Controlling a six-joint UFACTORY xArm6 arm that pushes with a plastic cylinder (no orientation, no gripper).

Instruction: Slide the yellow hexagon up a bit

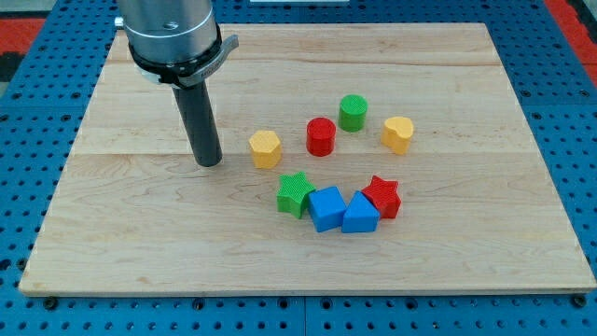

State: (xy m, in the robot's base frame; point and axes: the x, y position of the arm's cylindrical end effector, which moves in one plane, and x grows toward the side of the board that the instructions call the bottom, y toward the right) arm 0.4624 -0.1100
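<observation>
The surface [140, 233] is a pale wooden board with visible grain and faint seams between its planks, lying on a blue perforated base [37, 140] dotted with regular holes; a strip of red shows at the view's top corners.

The yellow hexagon [265, 148] stands upright near the board's middle, a short six-sided prism with a flat top and finely ribbed plastic sides. My tip [208, 163] rests on the wood just to the view's left of it, near but apart, with a narrow gap of bare board between them. There is no gripper on this arm: the dark matte rod hangs from a grey metal cylinder with a black collar, and it holds nothing.

To the view's right of the hexagon stands a red cylinder [321, 135], then a green cylinder [353, 112] slightly higher, and a yellow heart-like block [397, 133] farther right. Below them sits a cluster: a green star [295, 193], a blue cube [326, 207] touching it, a blue block [360, 213] with a peaked top, and a red star [382, 196], each pressed against its neighbour.
</observation>
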